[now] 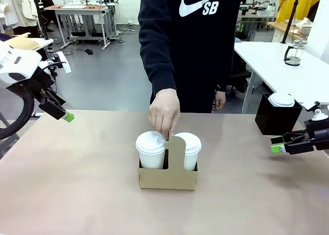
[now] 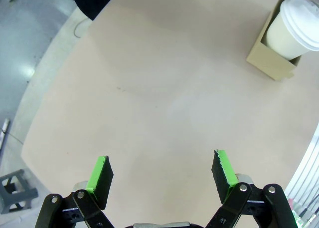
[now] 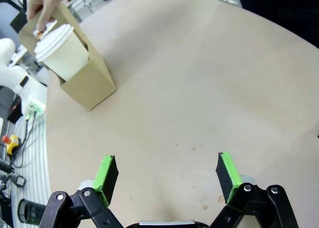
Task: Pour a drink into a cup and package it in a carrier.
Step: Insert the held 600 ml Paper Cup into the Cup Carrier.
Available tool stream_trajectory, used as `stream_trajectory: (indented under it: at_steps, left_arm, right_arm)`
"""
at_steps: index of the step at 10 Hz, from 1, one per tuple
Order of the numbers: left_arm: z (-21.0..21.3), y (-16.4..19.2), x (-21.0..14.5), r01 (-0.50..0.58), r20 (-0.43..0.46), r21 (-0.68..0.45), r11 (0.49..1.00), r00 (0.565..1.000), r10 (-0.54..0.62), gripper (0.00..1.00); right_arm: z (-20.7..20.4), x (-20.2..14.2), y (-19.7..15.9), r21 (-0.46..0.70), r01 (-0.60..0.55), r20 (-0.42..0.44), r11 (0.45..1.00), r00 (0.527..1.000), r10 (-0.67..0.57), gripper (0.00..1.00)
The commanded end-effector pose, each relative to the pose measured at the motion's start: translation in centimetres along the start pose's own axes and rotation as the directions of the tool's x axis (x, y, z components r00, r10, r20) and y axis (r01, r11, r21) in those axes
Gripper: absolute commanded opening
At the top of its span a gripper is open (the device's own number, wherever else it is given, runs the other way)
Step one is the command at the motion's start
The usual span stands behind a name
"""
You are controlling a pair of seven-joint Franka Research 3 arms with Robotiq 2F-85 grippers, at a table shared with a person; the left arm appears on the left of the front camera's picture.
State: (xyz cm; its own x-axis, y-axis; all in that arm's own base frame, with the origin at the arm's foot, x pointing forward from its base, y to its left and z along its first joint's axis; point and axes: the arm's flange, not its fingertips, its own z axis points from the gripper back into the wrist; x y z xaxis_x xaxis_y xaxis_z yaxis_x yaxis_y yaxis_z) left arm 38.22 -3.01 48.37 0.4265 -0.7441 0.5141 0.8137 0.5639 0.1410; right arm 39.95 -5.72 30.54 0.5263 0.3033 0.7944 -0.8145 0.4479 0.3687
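So the small brown cardboard carrier (image 1: 168,176) sits in the lower middle of the front view with two lidded white paper cups (image 1: 150,149) in its pockets. The person's hand (image 1: 164,110) pinches the tall handle tab. Left gripper (image 1: 65,116) at the left edge and right gripper (image 1: 277,144) at the right edge both hang with fingers spread apart, holding nothing. A black box (image 1: 276,118) sits right of center.

Carrier: small brown cardboard carrier (image 1: 168,177) stands upright at mid-table, its tall rounded handle tab rising between two pockets.
Left cup: white paper cup (image 1: 151,149) with white lid, seated upright in the left pocket.
Right cup: matching lidded cup (image 1: 188,150), upright in the right pocket.
Drink: hidden under the lids, presumably inside.
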Motion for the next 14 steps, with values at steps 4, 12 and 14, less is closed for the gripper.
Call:
stream_trajectory:
  at_steps: [4,12,14]
  left_arm:
    - [0.05,-0.1,0.07,-0.017,0.01,0.001,1.0,1.0,0.017,1.0]
    - [0.05,-0.1,0.07,-0.017,0.01,0.001,1.0,1.0,0.017,1.0]
    - [0.05,-0.1,0.07,-0.017,0.01,0.001,1.0,1.0,0.017,1.0]
  right_arm:
    - [0.22,0.14,-0.22,0.01,-0.001,0.008,1.0,1.0,0.001,1.0]
    - [0.22,0.14,-0.22,0.01,-0.001,0.008,1.0,1.0,0.001,1.0]
    - [0.22,0.14,-0.22,0.01,-0.001,0.008,1.0,1.0,0.001,1.0]
